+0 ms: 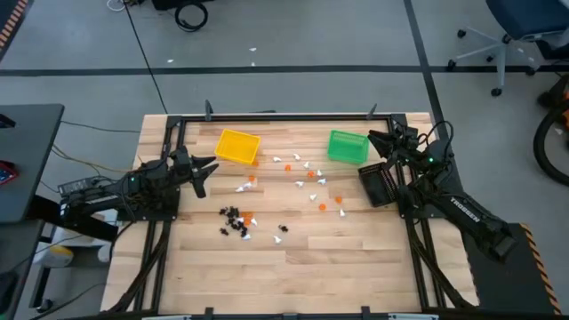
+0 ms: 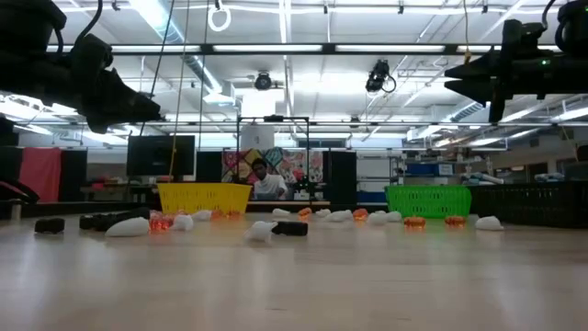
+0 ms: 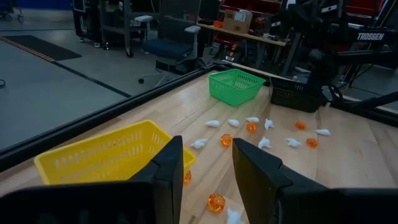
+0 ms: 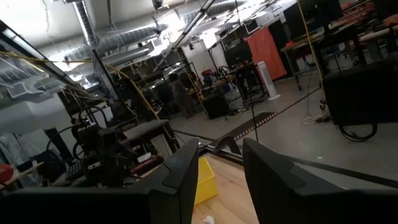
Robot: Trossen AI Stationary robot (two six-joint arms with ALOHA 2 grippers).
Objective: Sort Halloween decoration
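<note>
The Halloween decoration lies loose on the wooden table: small white pieces [image 1: 307, 169] and orange pieces [image 1: 322, 206] in the middle, and a cluster of black ones [image 1: 235, 220] nearer the front. My left gripper [image 1: 206, 175] hangs open above the table's left side, pointing roughly level toward the trinkets, with nothing between its fingers [image 3: 208, 146]. My right gripper [image 1: 373, 138] hangs open at the far right beside the green bin, also with nothing in it [image 4: 221, 144]. The left wrist view shows white pieces [image 3: 264, 143] and orange pieces [image 3: 226, 140] ahead of that gripper.
A yellow bin [image 1: 237, 147] stands at the far middle-left, a green bin [image 1: 348, 147] at the far right, and a black bin [image 1: 378, 185] in front of the right arm. A black frame [image 1: 284, 116] rims the table. A person [image 2: 262, 179] sits in the room beyond.
</note>
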